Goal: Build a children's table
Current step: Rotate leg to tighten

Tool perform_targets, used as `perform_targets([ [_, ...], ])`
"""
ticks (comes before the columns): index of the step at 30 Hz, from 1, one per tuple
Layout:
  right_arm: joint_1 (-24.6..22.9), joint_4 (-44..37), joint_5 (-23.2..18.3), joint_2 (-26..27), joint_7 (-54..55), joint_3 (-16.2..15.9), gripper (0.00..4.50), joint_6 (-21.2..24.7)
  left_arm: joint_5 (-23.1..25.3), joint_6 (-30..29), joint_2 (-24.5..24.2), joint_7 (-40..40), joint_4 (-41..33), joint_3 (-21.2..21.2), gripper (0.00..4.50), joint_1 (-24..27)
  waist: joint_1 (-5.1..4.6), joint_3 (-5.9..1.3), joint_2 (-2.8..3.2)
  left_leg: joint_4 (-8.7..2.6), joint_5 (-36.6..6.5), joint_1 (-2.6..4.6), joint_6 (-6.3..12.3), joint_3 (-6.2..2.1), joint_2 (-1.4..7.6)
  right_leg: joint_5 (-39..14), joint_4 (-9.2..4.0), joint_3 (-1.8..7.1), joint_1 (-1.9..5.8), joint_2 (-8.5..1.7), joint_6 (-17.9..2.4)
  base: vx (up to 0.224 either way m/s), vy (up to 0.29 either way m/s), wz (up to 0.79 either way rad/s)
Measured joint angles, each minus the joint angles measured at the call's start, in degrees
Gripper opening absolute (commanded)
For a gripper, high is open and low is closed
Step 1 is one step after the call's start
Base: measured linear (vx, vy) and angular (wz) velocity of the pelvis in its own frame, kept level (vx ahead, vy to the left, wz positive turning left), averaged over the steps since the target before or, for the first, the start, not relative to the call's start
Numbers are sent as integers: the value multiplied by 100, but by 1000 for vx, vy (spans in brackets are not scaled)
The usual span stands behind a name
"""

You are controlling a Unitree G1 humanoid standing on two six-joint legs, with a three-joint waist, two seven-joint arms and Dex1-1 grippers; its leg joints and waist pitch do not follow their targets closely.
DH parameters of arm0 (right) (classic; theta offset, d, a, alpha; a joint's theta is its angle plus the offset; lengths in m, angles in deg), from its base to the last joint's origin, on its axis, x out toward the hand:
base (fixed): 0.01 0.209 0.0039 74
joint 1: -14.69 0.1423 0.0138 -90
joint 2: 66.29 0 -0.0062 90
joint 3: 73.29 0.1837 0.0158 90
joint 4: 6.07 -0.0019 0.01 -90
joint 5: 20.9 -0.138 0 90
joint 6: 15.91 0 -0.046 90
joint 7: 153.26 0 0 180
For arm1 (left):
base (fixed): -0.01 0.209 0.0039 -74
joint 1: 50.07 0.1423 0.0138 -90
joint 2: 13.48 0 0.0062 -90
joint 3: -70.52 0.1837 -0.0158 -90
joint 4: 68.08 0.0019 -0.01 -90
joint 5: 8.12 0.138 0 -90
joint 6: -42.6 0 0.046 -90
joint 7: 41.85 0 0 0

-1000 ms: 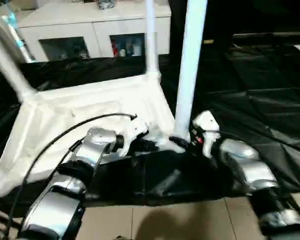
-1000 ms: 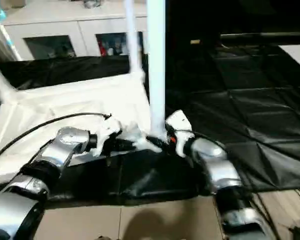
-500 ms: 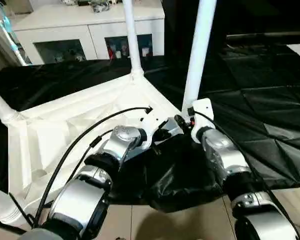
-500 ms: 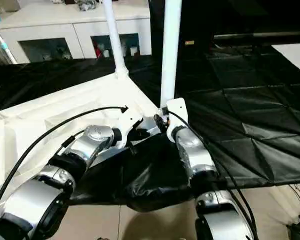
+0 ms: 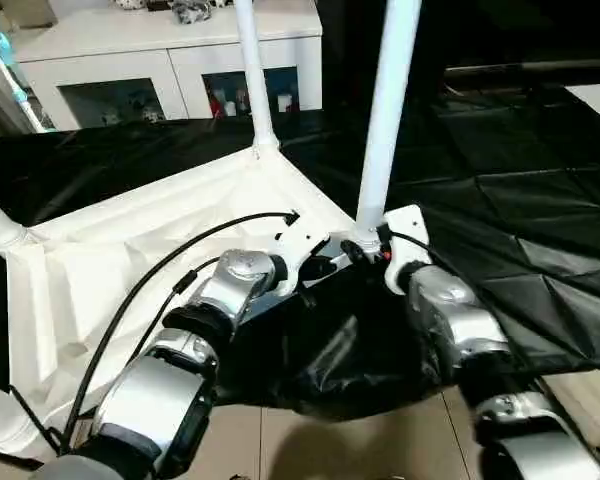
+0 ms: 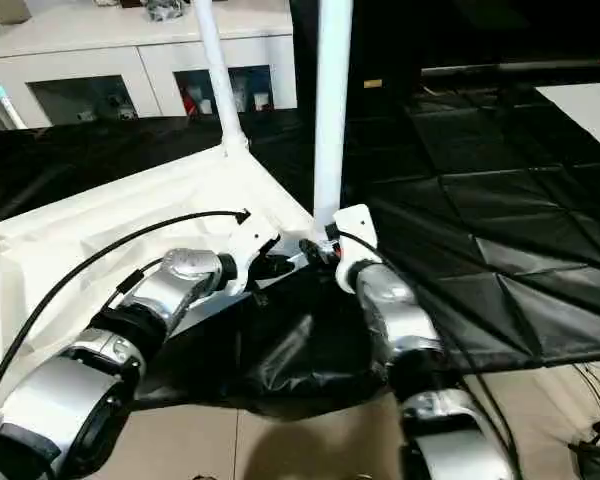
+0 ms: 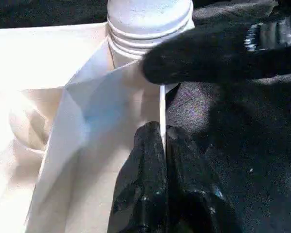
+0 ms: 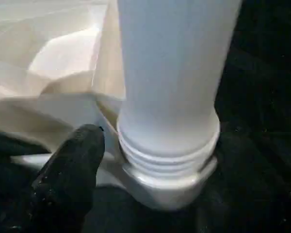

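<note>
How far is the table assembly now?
Done: the far leg stands in its socket on the upside-down top. In hand: the left gripper pinches the top's rim; the right gripper is at the near leg, whose threads show above its socket. Left: probably seating it fully, then turning the table over.

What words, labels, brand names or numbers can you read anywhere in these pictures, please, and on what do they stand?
None can be read.
The table top, its legs and both silver forearms carry no lettering that shows.
The items behind the cabinet's glass doors are too small and blurred to read.
The red mark by the right claw is too small to tell as a sign.
</note>
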Motion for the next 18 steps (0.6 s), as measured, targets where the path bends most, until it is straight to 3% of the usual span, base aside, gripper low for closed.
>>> perform_targets([
  [7,-585,-811,-214,-700,-1480,-302,402,-174,-88,291,-436,-924,-240,18,0,238,38,-3,6,-1,1,-3,2,0,14,17,4,-10,-1,6,-29,0,0,0],
  [12,-740,-1176,-484,-990,-2206,-285,402,-202,-197,477,-732,-2115,-744,164,0,588,186,-8,20,1,1,-11,2,7,25,8,4,-16,-4,8,-18,0,0,0],
  [16,-856,-1460,-658,-1130,-2646,-314,402,-197,-213,493,-823,-2536,-1001,273,0,719,314,-7,17,10,0,-12,2,19,22,6,2,-5,-2,2,-19,0,0,0],
  [18,-916,-1460,-666,-1175,-2756,-339,402,-179,-229,480,-863,-2632,-1117,289,0,787,331,-7,17,11,0,-12,2,22,21,6,2,-3,-3,1,-19,0,0,0],
])
